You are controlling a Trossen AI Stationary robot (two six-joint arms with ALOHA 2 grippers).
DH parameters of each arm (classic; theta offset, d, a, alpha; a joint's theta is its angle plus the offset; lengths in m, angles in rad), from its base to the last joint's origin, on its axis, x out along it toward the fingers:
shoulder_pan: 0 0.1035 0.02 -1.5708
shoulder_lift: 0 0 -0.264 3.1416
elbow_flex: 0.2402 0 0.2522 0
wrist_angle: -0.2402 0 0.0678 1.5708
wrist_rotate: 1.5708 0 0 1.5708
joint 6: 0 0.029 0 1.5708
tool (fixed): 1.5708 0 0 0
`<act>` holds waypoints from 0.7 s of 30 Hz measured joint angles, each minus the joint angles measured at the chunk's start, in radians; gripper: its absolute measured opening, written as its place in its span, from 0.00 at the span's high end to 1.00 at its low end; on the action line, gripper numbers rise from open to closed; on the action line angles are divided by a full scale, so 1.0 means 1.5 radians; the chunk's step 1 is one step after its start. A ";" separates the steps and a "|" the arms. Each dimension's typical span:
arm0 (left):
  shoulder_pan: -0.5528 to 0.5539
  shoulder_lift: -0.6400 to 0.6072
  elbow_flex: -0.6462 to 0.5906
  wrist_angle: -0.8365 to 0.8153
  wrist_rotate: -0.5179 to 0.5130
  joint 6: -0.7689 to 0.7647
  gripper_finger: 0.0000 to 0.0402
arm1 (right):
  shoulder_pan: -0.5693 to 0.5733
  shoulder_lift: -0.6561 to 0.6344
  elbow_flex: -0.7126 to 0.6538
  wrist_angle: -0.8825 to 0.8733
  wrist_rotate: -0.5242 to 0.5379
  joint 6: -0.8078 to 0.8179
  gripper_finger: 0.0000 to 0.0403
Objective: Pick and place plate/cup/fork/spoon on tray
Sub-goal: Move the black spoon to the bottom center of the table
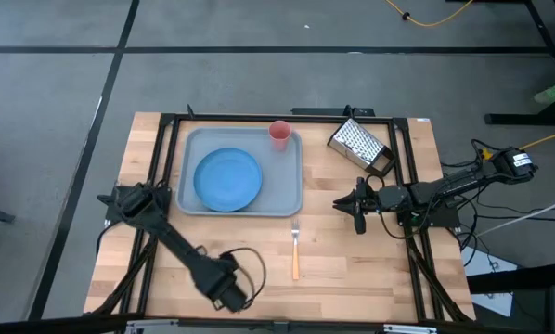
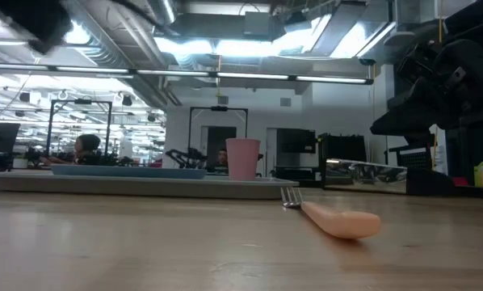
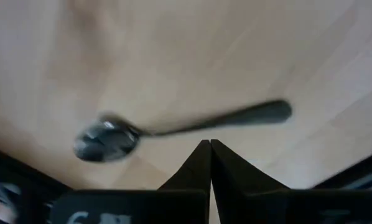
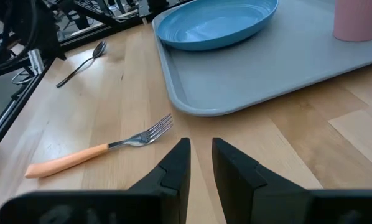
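Right gripper (image 4: 200, 163) hovers low over the bare wood with its fingers slightly parted and nothing between them, aimed toward the fork (image 4: 96, 151). That fork lies flat on the table just short of the tray (image 4: 285, 68), tines toward its rim. On the tray sit the plate (image 4: 216, 23) and, at a far corner, the cup (image 1: 279, 134), so two of four pieces look placed. Beyond the fork, the spoon (image 3: 173, 129) rests on the table near the left edge, under the left gripper (image 3: 210, 163), whose fingers are pressed together and empty. Fork and spoon remain, by my judgement.
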 joint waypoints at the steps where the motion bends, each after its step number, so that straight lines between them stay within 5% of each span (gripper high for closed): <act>1: -0.013 0.000 -0.005 0.003 0.000 -0.028 1.00 | 0.000 0.000 0.000 0.000 0.000 0.000 0.82; 12: -0.074 -0.009 -0.086 0.104 0.014 -0.120 1.00 | 0.000 0.000 0.000 0.000 0.000 0.003 0.82; 21: -0.073 -0.131 -0.235 0.165 0.004 -0.160 1.00 | 0.000 0.000 0.000 0.000 0.000 0.034 0.82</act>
